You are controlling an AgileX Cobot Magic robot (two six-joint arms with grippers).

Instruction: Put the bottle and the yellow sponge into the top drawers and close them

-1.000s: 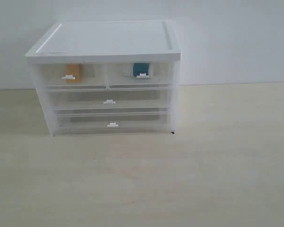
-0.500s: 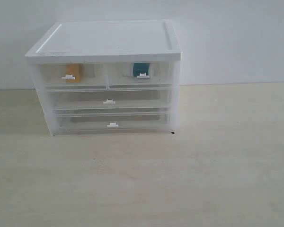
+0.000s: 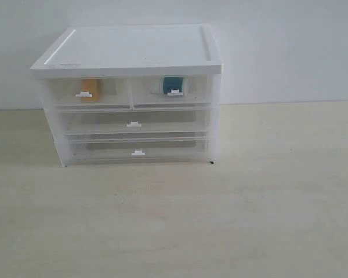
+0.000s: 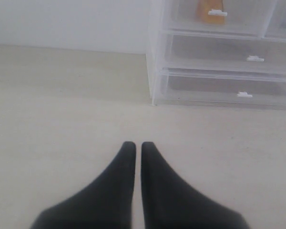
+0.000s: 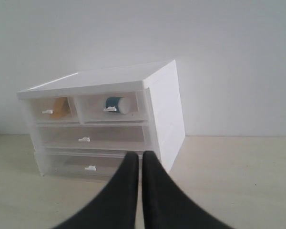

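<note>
1. The yellow sponge (image 3: 90, 88) lies in the left of the shut top drawers (image 3: 66, 92); the bottle (image 3: 173, 85) is at its 3 o'clock, in the right.
2. The left fingers (image 4: 128, 155): pressed together, empty, over the surface (image 4: 62, 119).
3. The right fingers (image 5: 131, 164): together, empty.

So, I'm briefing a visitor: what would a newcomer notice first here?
The white drawer unit on the table, every drawer shut. Through its top drawers show the sponge, left, and the bottle, right. The left hand and right hand are shut, empty, clear of it.
</note>
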